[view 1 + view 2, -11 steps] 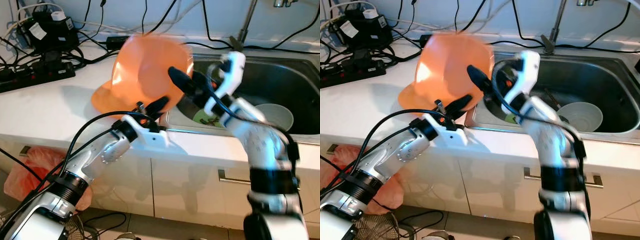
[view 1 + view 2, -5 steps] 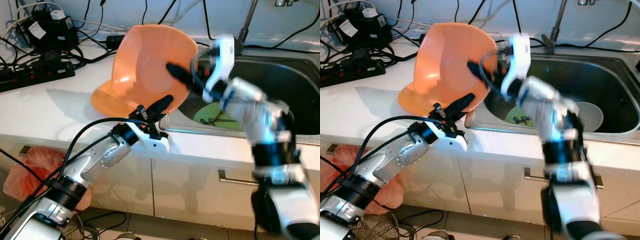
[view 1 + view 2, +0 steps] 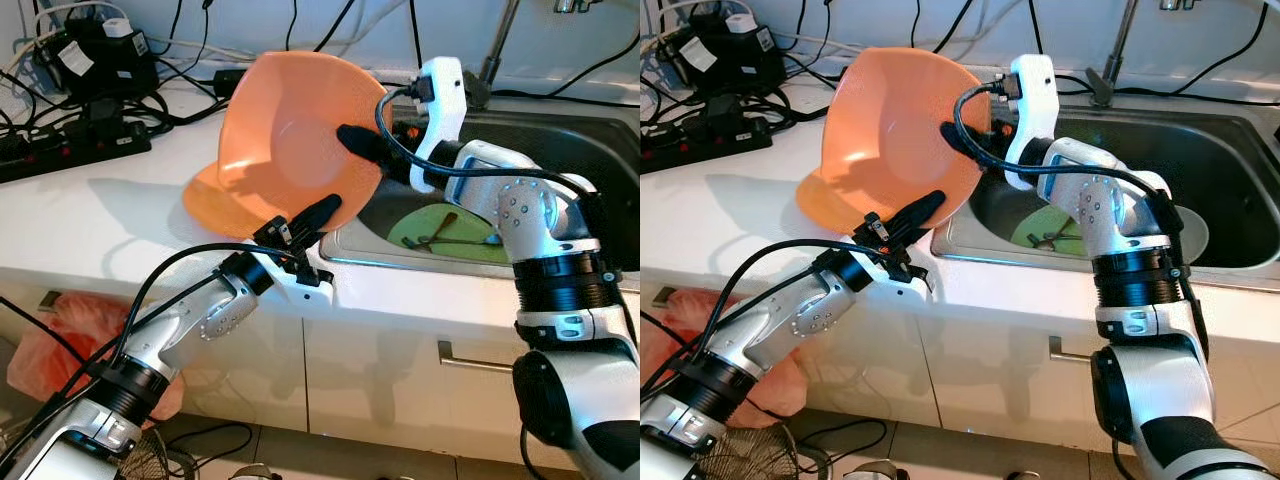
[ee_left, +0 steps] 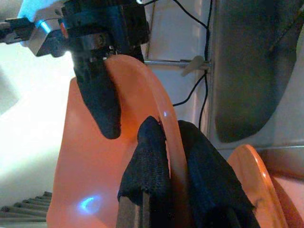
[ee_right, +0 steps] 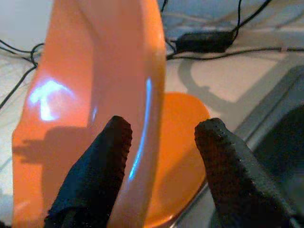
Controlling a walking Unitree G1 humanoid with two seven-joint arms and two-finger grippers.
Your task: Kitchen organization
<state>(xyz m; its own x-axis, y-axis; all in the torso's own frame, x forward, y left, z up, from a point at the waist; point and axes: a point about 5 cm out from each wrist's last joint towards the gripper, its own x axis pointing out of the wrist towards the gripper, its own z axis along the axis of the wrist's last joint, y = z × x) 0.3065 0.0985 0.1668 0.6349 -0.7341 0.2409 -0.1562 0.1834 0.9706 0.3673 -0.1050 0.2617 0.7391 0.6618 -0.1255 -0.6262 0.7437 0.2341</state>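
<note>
Two grippers meet at an orange bowl (image 3: 290, 140) tilted above the counter's sink-side edge; left gripper (image 4: 164, 156) pinches its rim, right gripper (image 5: 159, 142) spread around it; sink (image 3: 560, 150) dishes remain.

Glossy smooth plastic on the orange bowl (image 3: 290, 140), rough matt black fingers (image 5: 99, 175), dull brushed metal sink (image 3: 560, 150), smooth white desk (image 3: 90, 220)

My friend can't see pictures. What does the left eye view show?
Both grippers are at a big orange bowl tipped on edge over a white counter: the left gripper pinches its lower rim and the right gripper straddles its side rim. A sink sits alongside.
</note>
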